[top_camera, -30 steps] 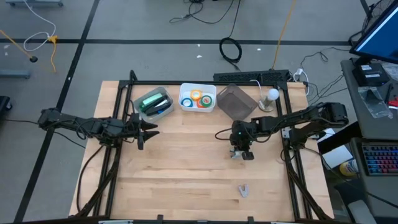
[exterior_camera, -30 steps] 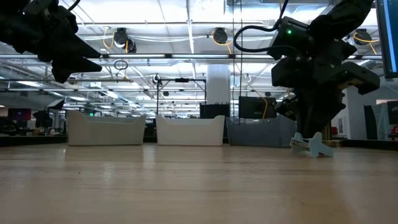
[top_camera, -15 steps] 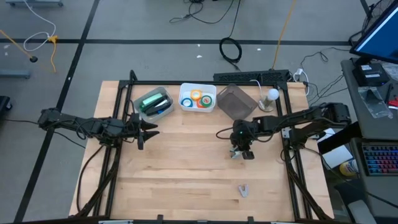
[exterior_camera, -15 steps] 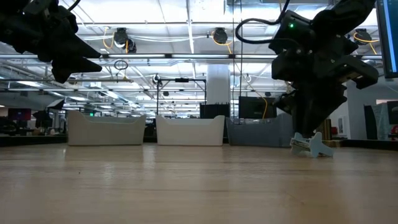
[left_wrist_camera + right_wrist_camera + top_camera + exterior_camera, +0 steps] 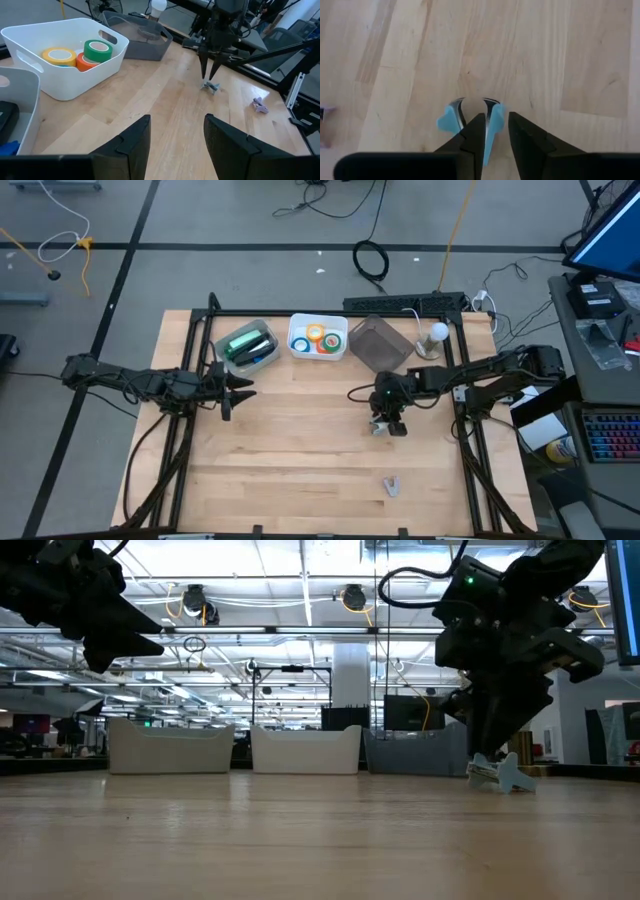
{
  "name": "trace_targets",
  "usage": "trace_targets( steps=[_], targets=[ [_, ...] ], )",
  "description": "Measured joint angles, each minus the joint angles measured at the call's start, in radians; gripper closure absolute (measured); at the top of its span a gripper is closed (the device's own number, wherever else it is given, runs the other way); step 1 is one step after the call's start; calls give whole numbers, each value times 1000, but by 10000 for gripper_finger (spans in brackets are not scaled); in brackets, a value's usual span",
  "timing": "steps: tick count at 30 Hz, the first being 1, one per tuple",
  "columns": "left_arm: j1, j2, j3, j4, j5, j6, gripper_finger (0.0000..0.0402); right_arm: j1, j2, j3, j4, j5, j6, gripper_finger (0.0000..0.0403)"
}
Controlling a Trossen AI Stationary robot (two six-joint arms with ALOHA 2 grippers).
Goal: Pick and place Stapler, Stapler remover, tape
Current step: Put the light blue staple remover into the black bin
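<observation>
Right arm has lifted a touch since a second ago; staple remover unmoved.
Left gripper hovers released beside the bins; tape rolls sit in the white bin; right gripper, fingers narrowly parted, straddles the light-blue staple remover on the table.

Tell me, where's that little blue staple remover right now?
In the high view the staple remover lies on the table's right half, directly under the right gripper, in front of the grey bin.
</observation>
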Motion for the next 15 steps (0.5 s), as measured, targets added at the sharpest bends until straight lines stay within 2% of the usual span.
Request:
trace_targets(
  steps=[9, 15],
  targets=[
    [0, 0, 0, 0, 0, -2, 220, 0, 0, -24, 35, 2, 15, 325],
    [0, 0, 0, 0, 0, -7, 220, 0, 0, -24, 56, 2, 14, 341]
  ],
)
